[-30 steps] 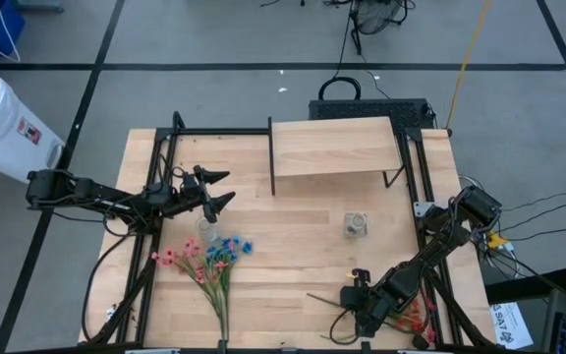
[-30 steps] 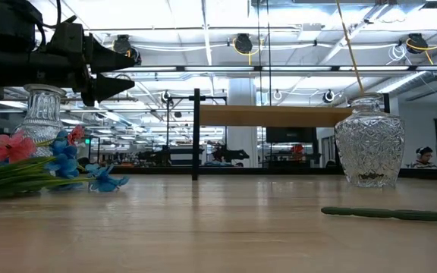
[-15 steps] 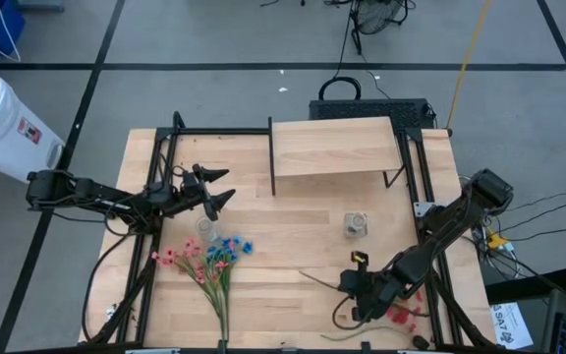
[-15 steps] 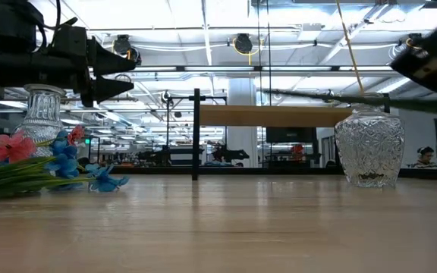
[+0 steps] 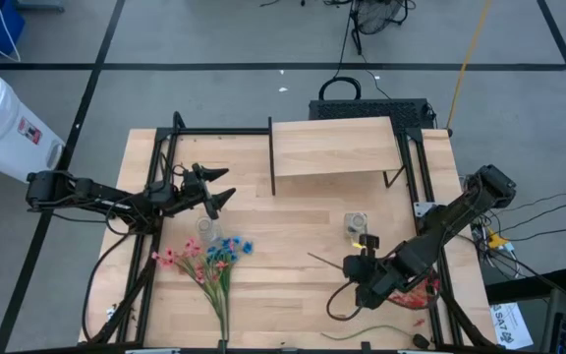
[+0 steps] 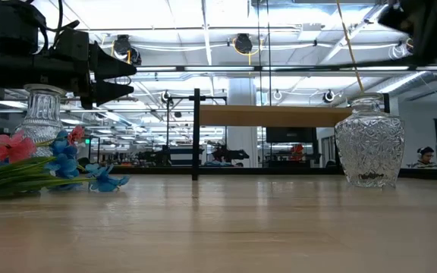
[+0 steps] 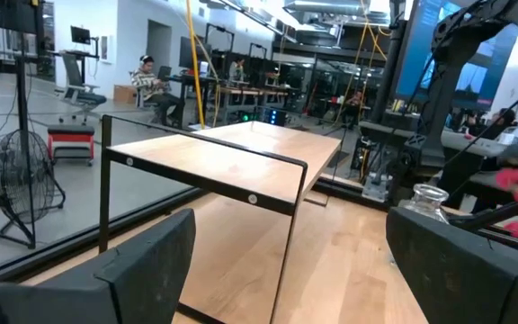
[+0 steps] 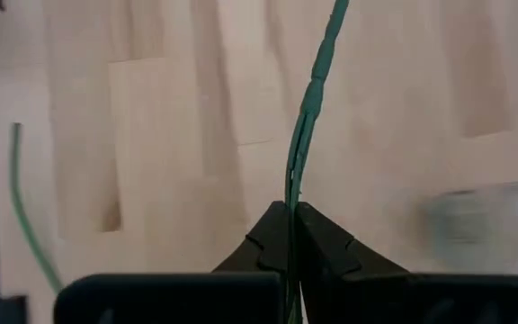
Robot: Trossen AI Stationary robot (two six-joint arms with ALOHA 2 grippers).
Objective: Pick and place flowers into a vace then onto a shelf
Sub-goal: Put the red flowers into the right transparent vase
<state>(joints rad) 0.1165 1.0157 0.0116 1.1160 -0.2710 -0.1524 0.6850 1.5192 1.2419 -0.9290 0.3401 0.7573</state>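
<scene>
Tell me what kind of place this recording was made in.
Likely a large open robotics lab or workshop. The low view shows industrial ceiling lights over rows of workstations, the left wrist view shows people at desks and a floor fan, and cables trail across the taped floor.

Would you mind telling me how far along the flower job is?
Nothing is finished: both glass vases stand empty on the table. In hand: the right gripper is shut on one flower stem. Left: the other flowers, then moving onto the shelf.
</scene>
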